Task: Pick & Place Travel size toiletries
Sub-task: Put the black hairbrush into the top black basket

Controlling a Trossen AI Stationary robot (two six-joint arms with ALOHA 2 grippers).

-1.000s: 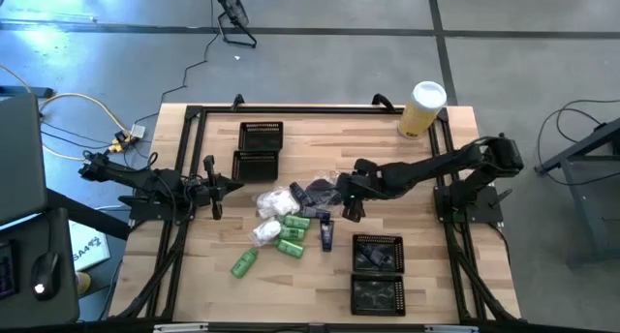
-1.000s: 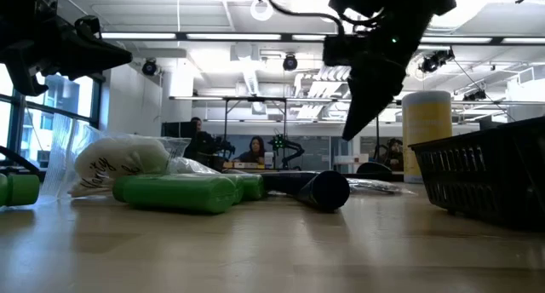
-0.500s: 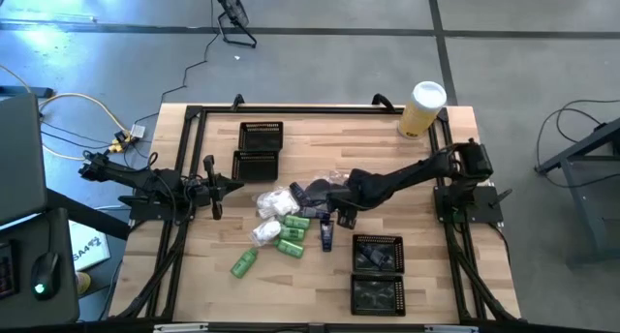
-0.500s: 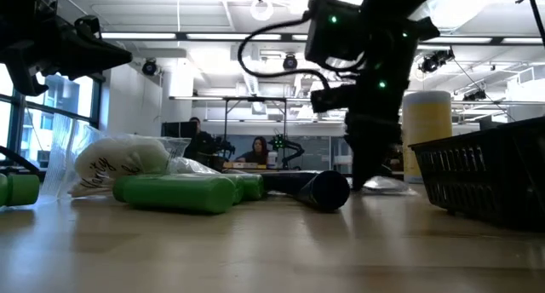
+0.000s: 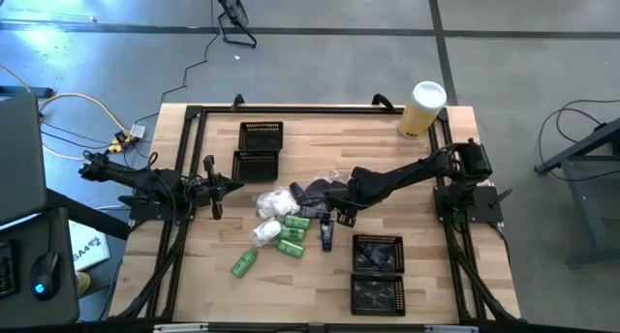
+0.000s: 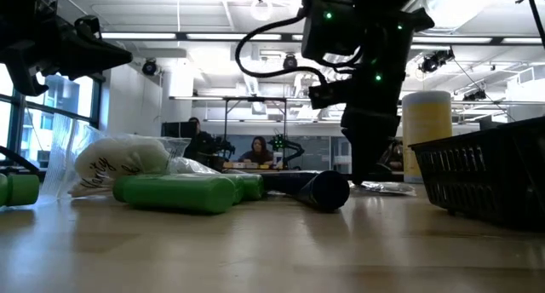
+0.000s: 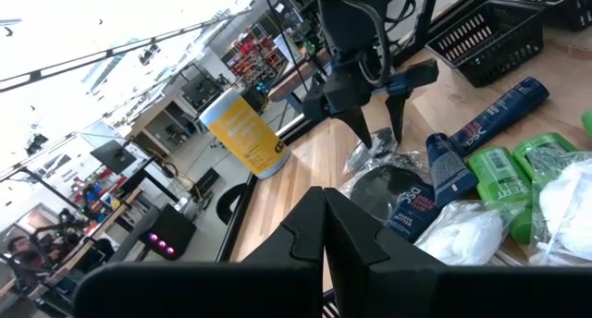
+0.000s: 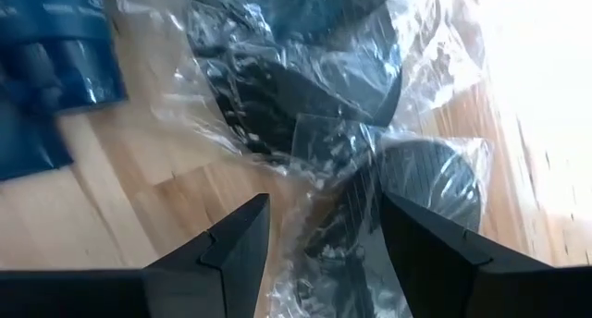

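The toiletries lie in a heap mid-table: green bottles (image 5: 291,244) (image 6: 174,193), white packets (image 5: 276,202) (image 6: 119,161), a dark blue tube (image 5: 326,234) (image 7: 499,115), and round dark cases in clear crinkly wrap (image 8: 435,175) (image 7: 379,184). My right gripper (image 5: 341,215) (image 6: 370,169) (image 8: 319,262) points down at the heap's right edge. It is open, with its fingers on either side of a fold of the clear wrap. My left gripper (image 5: 215,188) (image 7: 324,198) waits shut above the table's left side. My right gripper comes from above, pointing down, with the clear wrap (image 8: 324,202) of the round cases between its open fingers (image 8: 236,249). I cannot tell whether the fingertips touch the wrap or the table. The wrap and cases lie flat on the wood.
Two black mesh trays (image 5: 260,149) sit at the far left of the heap, and two more (image 5: 378,270) (image 6: 485,169) near the right. A tall yellow cylinder (image 5: 421,108) (image 6: 426,135) stands at the far right corner. People sit in the room beyond.
My right gripper has come down from above the table and moved slightly toward the left and near edge. It has turned from a slant to pointing straight down at the heap's right edge. It has kept still for the last half second. The toiletries have not moved.
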